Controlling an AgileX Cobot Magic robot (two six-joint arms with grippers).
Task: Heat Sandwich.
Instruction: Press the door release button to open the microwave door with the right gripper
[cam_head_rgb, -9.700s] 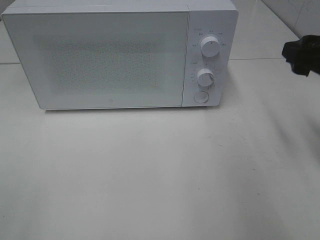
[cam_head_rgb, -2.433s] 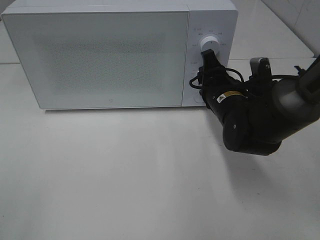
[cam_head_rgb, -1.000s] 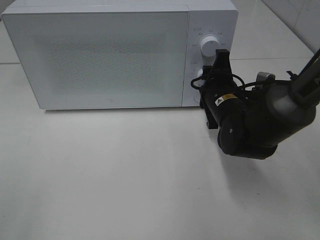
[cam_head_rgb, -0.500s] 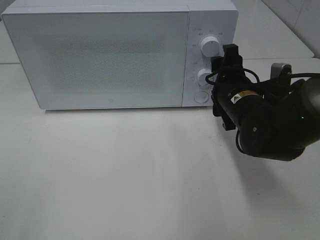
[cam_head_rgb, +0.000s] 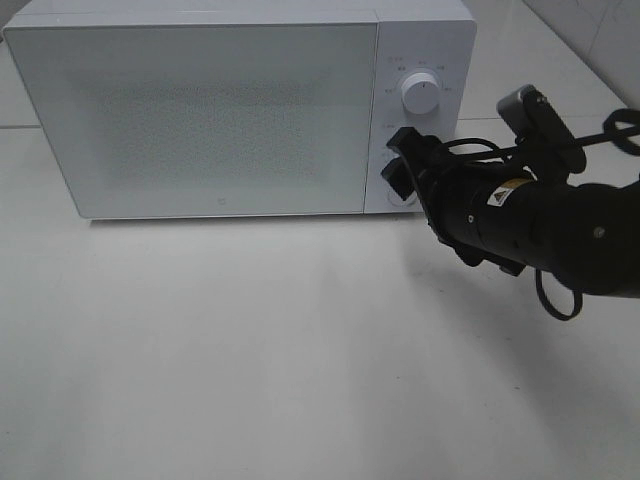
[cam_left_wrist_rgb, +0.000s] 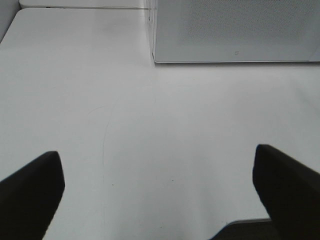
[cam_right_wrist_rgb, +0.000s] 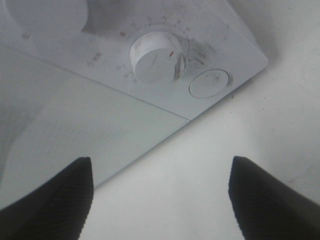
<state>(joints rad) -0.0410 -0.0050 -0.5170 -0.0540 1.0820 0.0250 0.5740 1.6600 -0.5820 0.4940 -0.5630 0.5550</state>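
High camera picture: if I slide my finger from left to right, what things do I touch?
First the microwave door → top knob → grey camera on the robot's arm.

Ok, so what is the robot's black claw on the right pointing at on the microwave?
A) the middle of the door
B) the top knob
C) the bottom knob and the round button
C: the right gripper hangs in front of the lower knob and the round button of the microwave, while the top knob shows uncovered above it.
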